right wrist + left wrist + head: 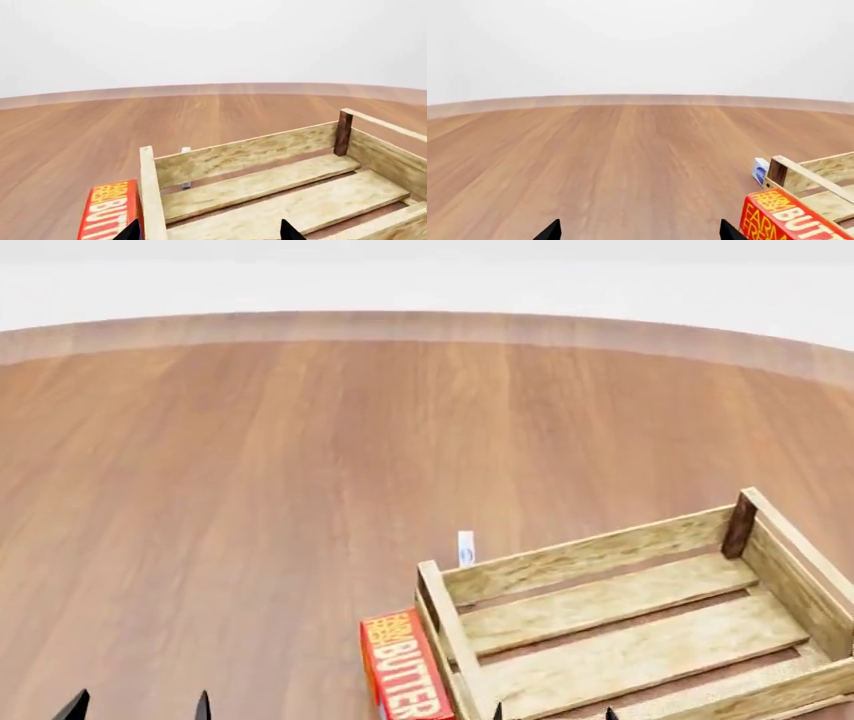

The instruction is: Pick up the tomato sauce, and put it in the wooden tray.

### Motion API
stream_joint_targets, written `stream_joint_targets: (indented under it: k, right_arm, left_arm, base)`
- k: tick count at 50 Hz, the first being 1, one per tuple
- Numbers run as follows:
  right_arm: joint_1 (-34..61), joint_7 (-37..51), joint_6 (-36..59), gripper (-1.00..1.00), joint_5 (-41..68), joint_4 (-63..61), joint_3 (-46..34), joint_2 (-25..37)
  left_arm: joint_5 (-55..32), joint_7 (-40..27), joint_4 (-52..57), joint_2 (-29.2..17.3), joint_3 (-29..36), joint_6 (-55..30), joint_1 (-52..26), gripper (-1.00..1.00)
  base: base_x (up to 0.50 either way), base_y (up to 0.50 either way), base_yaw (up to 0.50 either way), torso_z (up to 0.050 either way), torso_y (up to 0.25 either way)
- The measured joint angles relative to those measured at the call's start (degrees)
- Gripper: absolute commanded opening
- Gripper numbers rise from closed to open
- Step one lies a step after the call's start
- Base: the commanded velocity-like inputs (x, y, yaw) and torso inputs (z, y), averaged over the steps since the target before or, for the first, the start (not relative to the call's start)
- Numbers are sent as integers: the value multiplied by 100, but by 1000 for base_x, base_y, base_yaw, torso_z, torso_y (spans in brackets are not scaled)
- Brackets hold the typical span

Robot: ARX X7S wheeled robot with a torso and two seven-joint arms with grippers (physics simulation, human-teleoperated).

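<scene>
The wooden tray sits on the brown wood-grain worktop, a shallow crate of pale rough slats with darker brown posts at its corners, and nothing can be seen lying on its slatted floor. Pressed up against the tray's outer wall at one corner lies a red butter box with yellow and white lettering, flat with its lettered face up and touching or all but touching the slats. Just beyond that same corner of the tray, on the side away from the robot, a small thin white-and-blue item stands on the worktop close to the tray's far wall; it is too small to identify. The tomato sauce does not appear in any of the three views, so its place relative to the tray cannot be told. The left gripper hangs over bare worktop well apart from the tray, past the butter box; only the two dark tips show, set apart with nothing between them, so its jaws are released. The right gripper hovers over the tray's near edge, its two dark tips likewise spread wide above the slats with nothing held, jaws released.
</scene>
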Motion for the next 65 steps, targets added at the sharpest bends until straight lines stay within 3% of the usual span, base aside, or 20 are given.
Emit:
stream_joint_targets:
  k: [10, 43, 65]
  right_arm:
    - [6, 70, -22, 100, 27, 1, -40, 32]
    - [-24, 375, -99, 100, -22, -66, -186, 126]
    - [-883, 710, -111, 100, -511, -1650, -589, 366]
  left_arm:
    - [-39, -50, 3, -40, 52, 3, -7, 100]
    - [-145, -192, -14, -153, 196, 39, -27, 100]
    - [-202, -293, -18, -215, 268, 55, -34, 100]
  base:
    - [500, 0, 0, 0, 0]
    - [0, 0, 0, 0, 0]
    - [0, 0, 0, 0, 0]
